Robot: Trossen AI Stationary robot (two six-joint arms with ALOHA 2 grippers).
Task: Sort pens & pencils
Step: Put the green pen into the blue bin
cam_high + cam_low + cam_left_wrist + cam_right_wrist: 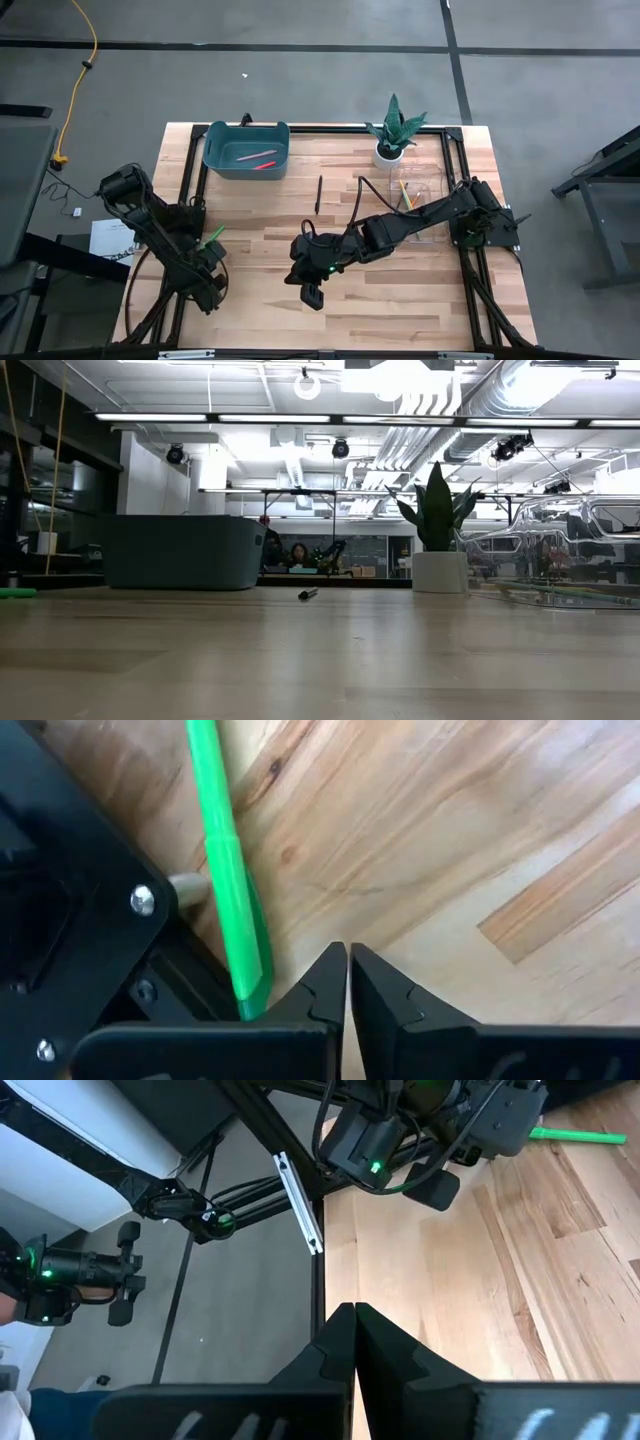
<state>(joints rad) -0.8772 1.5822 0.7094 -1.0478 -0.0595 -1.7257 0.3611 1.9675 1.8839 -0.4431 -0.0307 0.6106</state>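
Closed dark left gripper fingers [348,982] are seen empty just beside the slim bright green plastic pen [228,870]; right gripper [355,1342] likewise closed.

Both arms are matte black, with black cables looped along the joints, silver screws on the left wrist plate [143,900], and small green lights glowing

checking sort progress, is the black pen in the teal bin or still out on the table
Out. The black pen lies flat on the bare wood of the table, apart from the teal bin, which holds only a pink pen and a red-orange pen.
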